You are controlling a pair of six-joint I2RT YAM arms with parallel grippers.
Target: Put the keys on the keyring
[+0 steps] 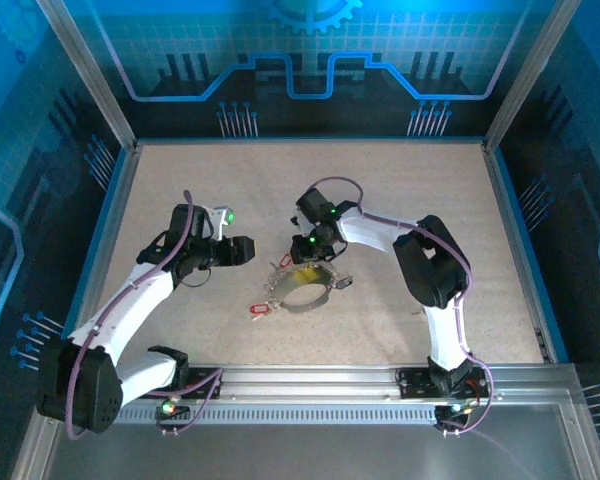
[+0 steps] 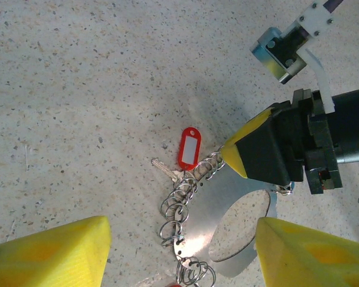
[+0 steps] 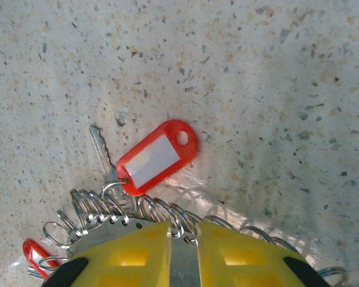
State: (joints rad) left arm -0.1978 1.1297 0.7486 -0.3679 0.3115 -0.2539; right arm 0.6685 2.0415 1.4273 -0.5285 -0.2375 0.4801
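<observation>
1. The keyring (image 2: 222,206) is a thin flat silver band bent into a loop. It lies mid-worktop (image 1: 280,180), just ahead of both arms. Small split rings (image 2: 173,209) are strung along its outer edge.
2. One of the keys (image 3: 100,149) lies flat just beside the loop. It seems to share a split ring with a red tag (image 3: 157,156). A second red tag (image 3: 33,251) sits at the loop's edge, half hidden.
3. Handling, my read: the loop is light, springy and slick, so it will likely skid or tip if pushed from one side. The keys are tiny and flush with the surface, so they are hard to pinch. The red tag is the easier part to take. The dangling split rings could snag a finger.
4. Best hold on the loop is across the band, clear of the split rings.
5. The right end effector (image 3: 182,239) is just over the band, not gripping it, with its two yellow pads slightly apart, and it points steeply down. The arm comes in from the right with the elbow raised and the wrist folded toward centre.
6. The left end effector (image 2: 182,233) has its jaws apart and nothing between them. It is held off to the loop's left, not touching, facing the key and tag. The arm reaches from the near left corner with the forearm angled inward.
</observation>
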